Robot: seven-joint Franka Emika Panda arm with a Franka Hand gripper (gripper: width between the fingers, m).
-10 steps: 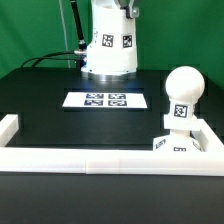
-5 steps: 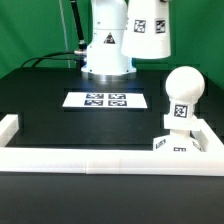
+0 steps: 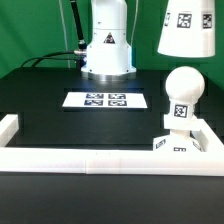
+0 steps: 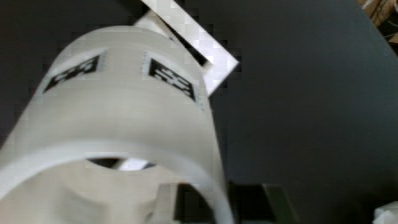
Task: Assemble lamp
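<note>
We have the shade in the air, high at the exterior view's right, well above the bulb, which stands on the base in the corner of the white frame.

In the wrist view the shade fills the picture's left half just past our fingers; two dark fingers show, one on each side of its rim wall, so we judge the gripper closed on that thin wall, though we cannot tell how wide the gap is.

The shade looks like a hollow, stiff plastic cone: light, smooth and rather slippery. Being the largest part and held at one edge, it may well swing or tip about the fingers, so we would grip firmly and move gently. The rim wall looks like the only place thin enough to pinch.

The marker board lies flat on the table, well away from the fingers.
</note>
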